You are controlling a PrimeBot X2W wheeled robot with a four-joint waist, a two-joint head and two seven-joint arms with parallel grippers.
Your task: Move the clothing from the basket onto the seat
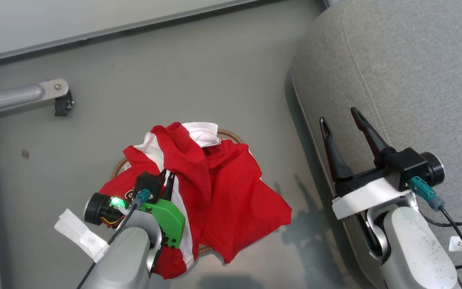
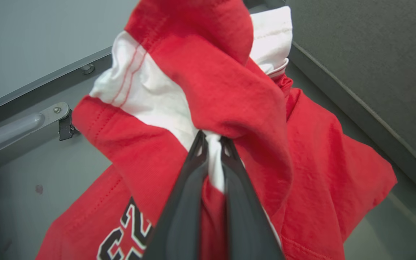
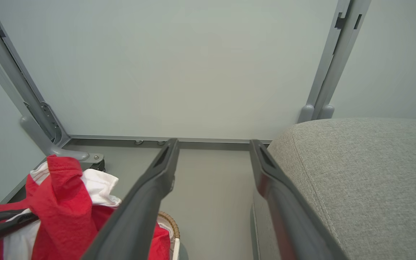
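Clothing (image 1: 231, 188): bright red, white stripe and trim; lettering (image 2: 121, 238) black, outlined white.
Basket (image 3: 170, 224): rim brown, woven.
Seat (image 1: 407, 72): mid-grey, fine weave, paler stitched seam.
Floor (image 1: 175, 80): pale grey-green; reddish spot (image 1: 25, 153) at 9 o'clock of basket.
Left end effector (image 2: 212, 139): dark grey fingers, green bracket (image 1: 169, 218).
Right end effector (image 1: 337, 114): black fingers, white collar (image 1: 367, 196).

The basket (image 1: 231, 135) stands on the floor (image 1: 175, 80), left of the seat (image 1: 415, 72). The clothing (image 1: 223, 180) spreads over the basket, covering all but parts of its rim and spilling past its near and right sides. My left gripper (image 2: 211, 139) sits in the clothing's left part, fabric between its fingers. My right gripper (image 1: 338, 114) hangs over the seat's left edge, well apart from the clothing. A frame leg (image 1: 18, 94) lies behind, far left.
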